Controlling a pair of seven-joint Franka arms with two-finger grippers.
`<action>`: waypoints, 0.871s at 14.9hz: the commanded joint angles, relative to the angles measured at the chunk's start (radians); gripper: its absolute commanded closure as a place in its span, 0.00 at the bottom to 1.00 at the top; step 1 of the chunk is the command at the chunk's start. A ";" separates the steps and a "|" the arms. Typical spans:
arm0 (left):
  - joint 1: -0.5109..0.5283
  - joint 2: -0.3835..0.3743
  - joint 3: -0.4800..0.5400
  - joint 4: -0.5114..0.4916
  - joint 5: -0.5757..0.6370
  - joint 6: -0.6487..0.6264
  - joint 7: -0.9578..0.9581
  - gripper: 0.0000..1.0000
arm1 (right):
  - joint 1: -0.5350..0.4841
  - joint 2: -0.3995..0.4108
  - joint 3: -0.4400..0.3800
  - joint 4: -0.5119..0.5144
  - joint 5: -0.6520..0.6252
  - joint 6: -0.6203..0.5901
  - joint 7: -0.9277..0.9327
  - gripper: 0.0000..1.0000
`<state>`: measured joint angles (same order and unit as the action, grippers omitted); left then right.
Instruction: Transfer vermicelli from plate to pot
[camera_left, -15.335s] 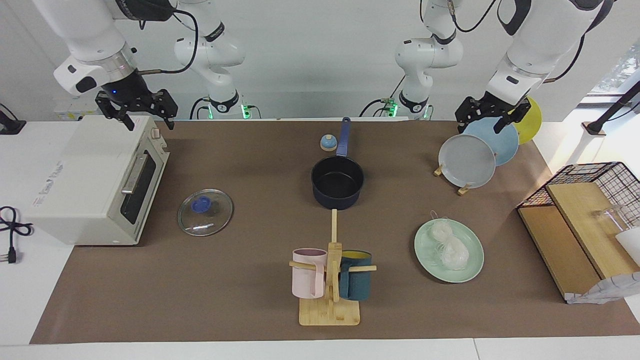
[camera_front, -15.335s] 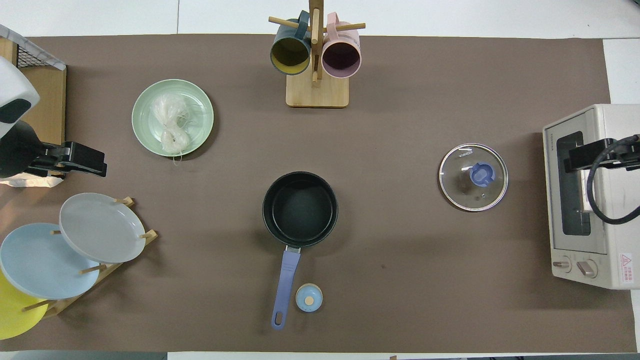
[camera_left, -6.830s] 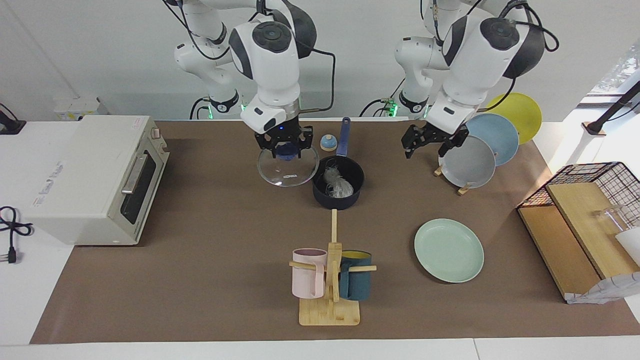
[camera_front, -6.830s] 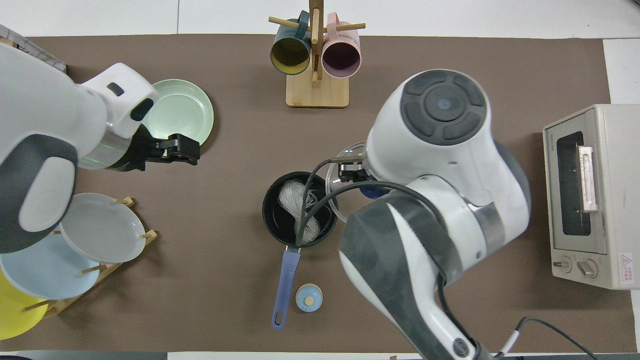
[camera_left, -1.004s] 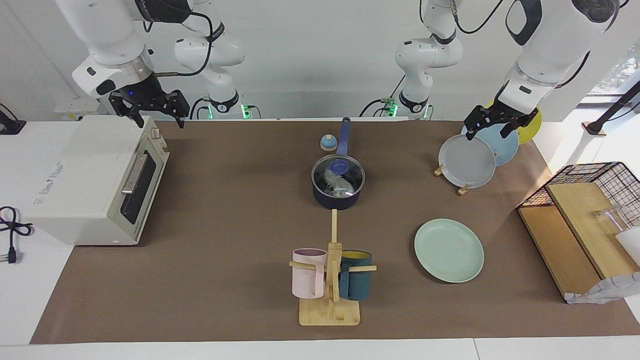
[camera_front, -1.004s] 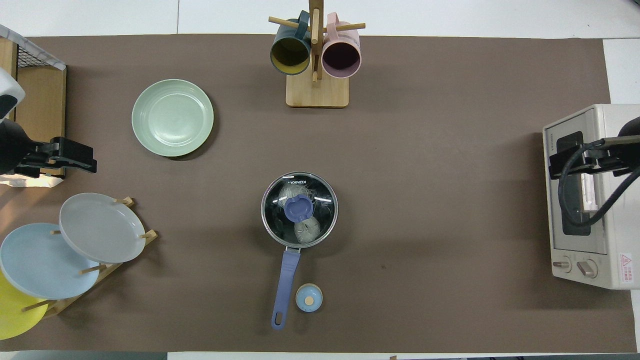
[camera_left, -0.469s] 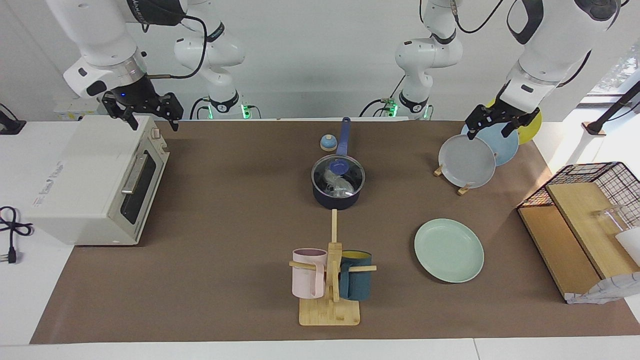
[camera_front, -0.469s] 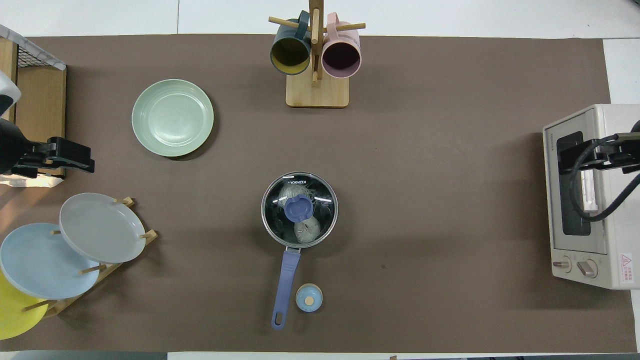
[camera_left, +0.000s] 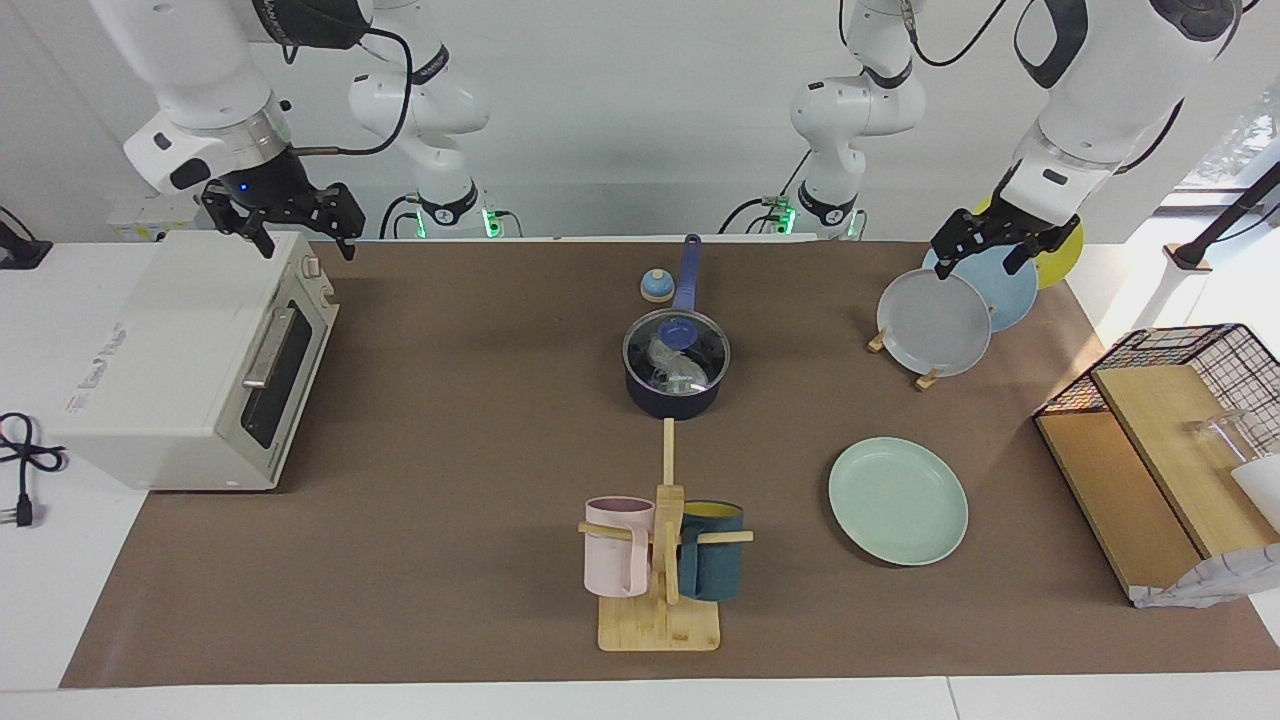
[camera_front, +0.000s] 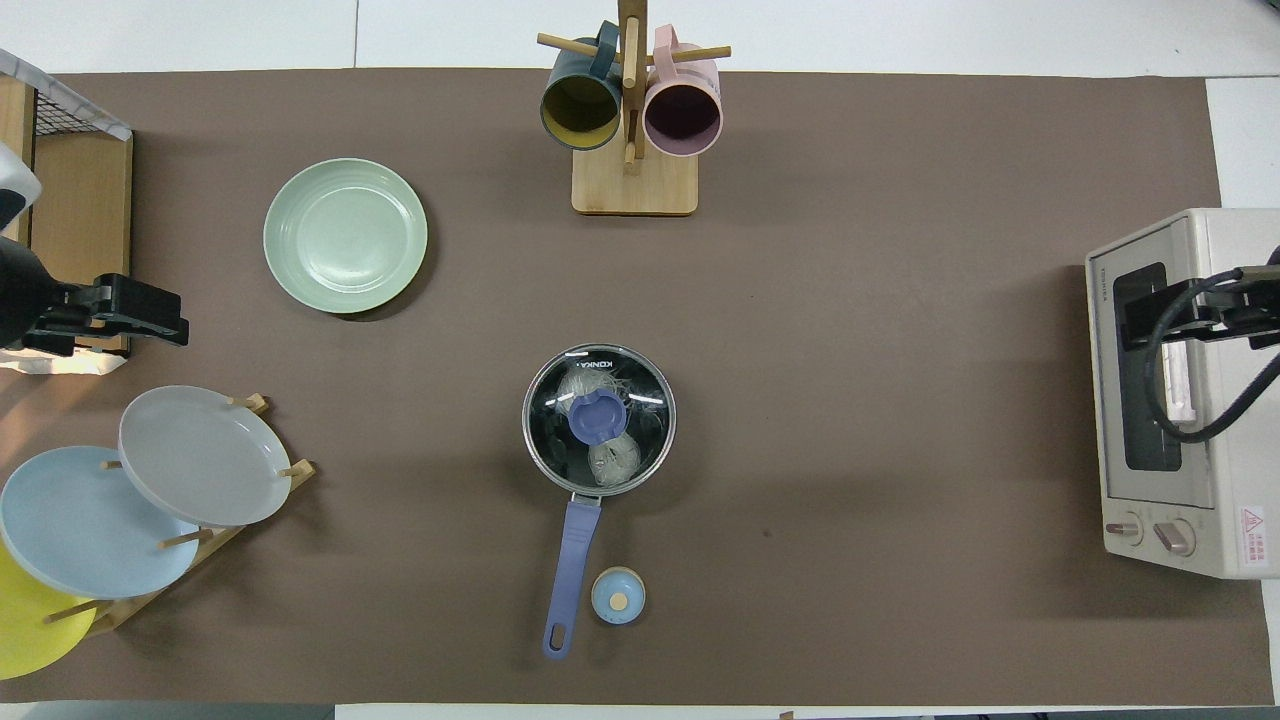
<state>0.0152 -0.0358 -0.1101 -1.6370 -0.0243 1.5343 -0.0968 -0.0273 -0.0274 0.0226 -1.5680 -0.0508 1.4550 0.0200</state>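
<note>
Brown-covered table, white wall at the robots' end. Round pale mint-green plate (camera_left: 898, 501): bare. Small dark navy saucepan (camera_left: 674, 396) with long blue handle, mid-table: holds the clump of thin white glassy vermicelli (camera_front: 612, 456), seen through a glass lid (camera_front: 640, 395) with blue knob. Transfer judged complete; nothing left. Left gripper (camera_left: 996, 245): over the plate rack (camera_front: 205, 540), fingers apart, empty. Right gripper (camera_left: 283, 218): over the cream toaster oven (camera_left: 190, 350), fingers apart, empty.

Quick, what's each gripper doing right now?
Left gripper: open, empty, raised over the plate rack.
Right gripper: open, empty, raised over the toaster oven.
</note>
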 joint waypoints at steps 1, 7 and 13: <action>0.009 -0.010 -0.005 0.000 0.014 -0.011 0.006 0.00 | -0.017 -0.005 -0.001 0.011 0.012 -0.016 -0.022 0.00; 0.009 -0.010 -0.005 0.000 0.014 -0.011 0.006 0.00 | -0.008 -0.006 -0.001 0.011 0.003 -0.005 -0.015 0.00; 0.009 -0.010 -0.005 0.000 0.014 -0.011 0.006 0.00 | -0.008 -0.006 0.008 0.010 0.009 -0.016 -0.018 0.00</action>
<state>0.0157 -0.0359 -0.1101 -1.6370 -0.0243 1.5343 -0.0968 -0.0288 -0.0277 0.0234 -1.5600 -0.0503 1.4545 0.0200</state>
